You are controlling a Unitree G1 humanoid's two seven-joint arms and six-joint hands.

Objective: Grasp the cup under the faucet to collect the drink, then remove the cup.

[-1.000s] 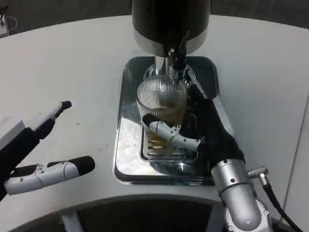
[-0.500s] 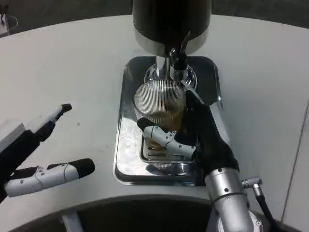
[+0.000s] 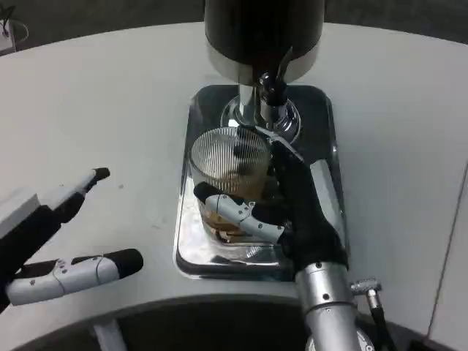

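A ribbed clear glass cup (image 3: 225, 162) with amber drink in its bottom is held up above the shiny metal drip tray (image 3: 325, 124), a little toward me and to the left of the dispenser's faucet (image 3: 268, 89). My right hand (image 3: 281, 205) grips the cup from its right side, with fingers (image 3: 238, 210) wrapped across its front. My left hand (image 3: 62, 234) hovers open over the table at the left, well clear of the tray, holding nothing.
The black and silver drink dispenser (image 3: 263, 33) towers over the tray's far end. White table (image 3: 110, 95) spreads on both sides. The table's curved near edge (image 3: 146, 307) runs just below my left hand.
My right hand has drawn the cup toward me and leftward, out from beneath the faucet. The left hand has sunk slightly.
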